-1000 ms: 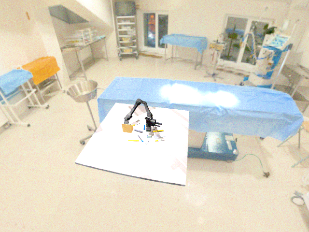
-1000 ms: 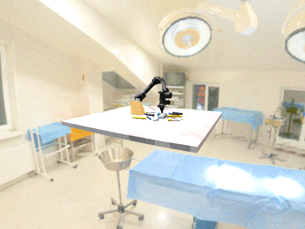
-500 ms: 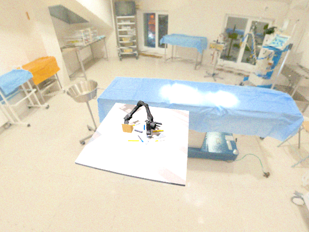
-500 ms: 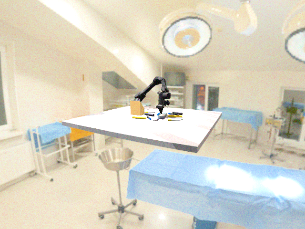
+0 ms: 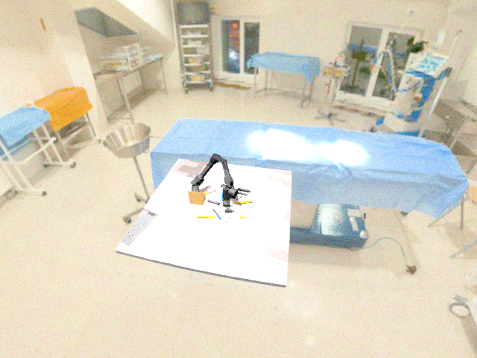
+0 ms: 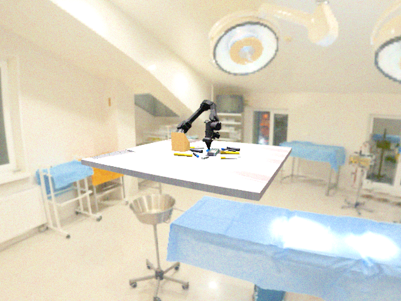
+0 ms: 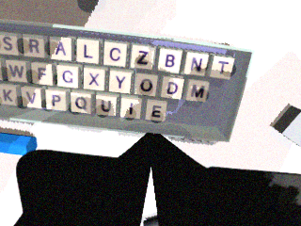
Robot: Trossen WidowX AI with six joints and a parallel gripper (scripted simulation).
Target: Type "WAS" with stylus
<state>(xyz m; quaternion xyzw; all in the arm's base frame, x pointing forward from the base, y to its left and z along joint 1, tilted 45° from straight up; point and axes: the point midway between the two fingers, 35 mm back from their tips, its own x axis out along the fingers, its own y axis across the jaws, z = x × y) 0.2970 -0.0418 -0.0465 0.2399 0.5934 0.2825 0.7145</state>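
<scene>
The keyboard (image 7: 226,105) (image 6: 213,152) is a small grey tray of pale letter keys. In the wrist view it fills the upper part, with W and S at the left edge and A in the top row. My gripper (image 7: 152,139) (image 6: 208,148) is shut with nothing between its fingertips. The tips meet just outside the keyboard's near edge, below the E key in the wrist view. A blue cylinder (image 7: 16,143) lies left of the fingers. Several pens lie around the keyboard; I cannot tell which is the stylus.
A tan block (image 5: 197,198) (image 6: 180,142) stands near the arm's base. Yellow pens (image 5: 206,217) (image 6: 230,152) and a dark pen (image 5: 213,201) (image 6: 196,150) lie on the white table (image 5: 215,246) (image 6: 226,176). A dark-ended grey piece (image 7: 288,120) lies right of the keyboard.
</scene>
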